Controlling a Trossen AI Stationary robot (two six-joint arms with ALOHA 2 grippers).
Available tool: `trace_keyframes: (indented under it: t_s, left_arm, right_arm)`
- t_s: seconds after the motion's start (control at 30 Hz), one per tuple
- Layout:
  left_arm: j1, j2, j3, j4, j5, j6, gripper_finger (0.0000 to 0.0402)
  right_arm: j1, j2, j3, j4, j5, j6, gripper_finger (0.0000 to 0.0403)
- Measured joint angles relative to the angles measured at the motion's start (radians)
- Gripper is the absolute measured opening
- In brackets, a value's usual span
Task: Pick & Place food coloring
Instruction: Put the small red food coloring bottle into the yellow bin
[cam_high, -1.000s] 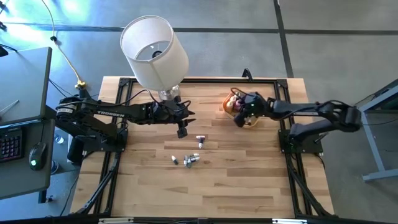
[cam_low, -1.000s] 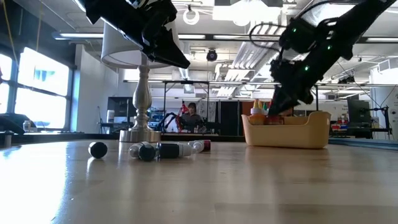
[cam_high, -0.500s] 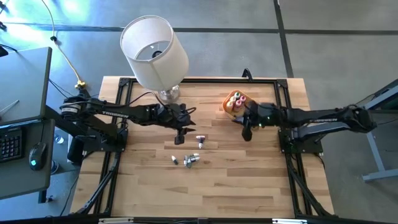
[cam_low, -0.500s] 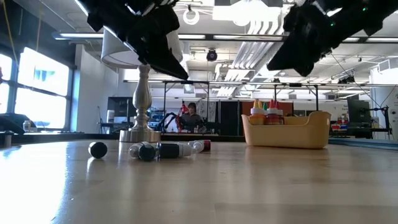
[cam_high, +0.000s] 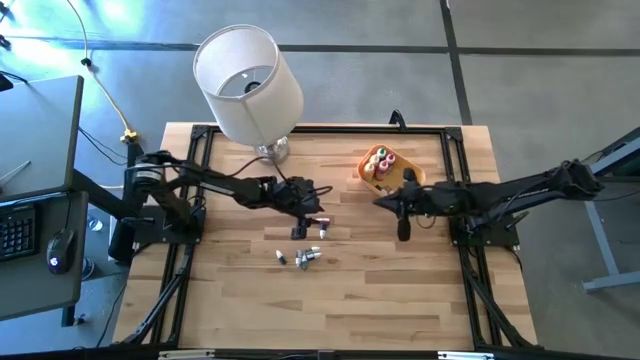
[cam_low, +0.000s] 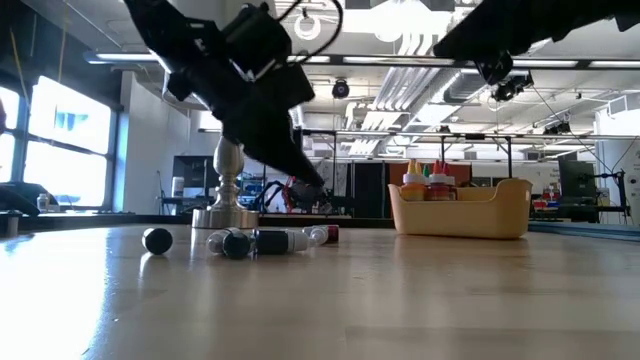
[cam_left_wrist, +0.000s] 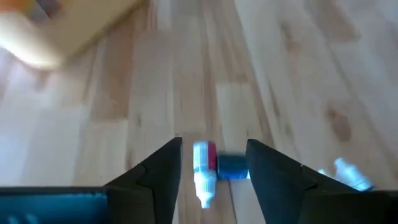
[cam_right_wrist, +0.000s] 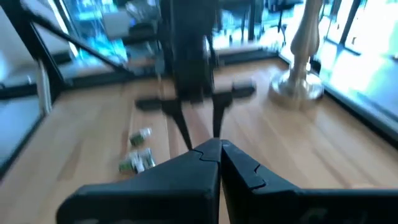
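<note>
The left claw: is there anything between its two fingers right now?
No. In the left wrist view, a small bottle with a white tip lies on the table below the open left claw, not yet gripped.

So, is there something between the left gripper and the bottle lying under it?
Nothing visible. The left gripper is open, with the small bottle lying on bare table below its fingers.
</note>
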Motion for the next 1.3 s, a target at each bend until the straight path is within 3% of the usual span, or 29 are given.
trace_keyframes:
  t_s: [0.43, 1.3]
  left_arm:
    - [0.000, 0.148, 0.000, 0.103, -0.034, 0.000, 0.0179]
    - [0.000, 0.174, -0.001, 0.080, -0.035, -0.005, 0.0179]
  right_arm:
    - [0.000, -0.038, 0.000, 0.010, 0.046, -0.015, 0.0000]
    - [0.000, -0.038, 0.002, 0.011, 0.046, -0.014, 0.0000]
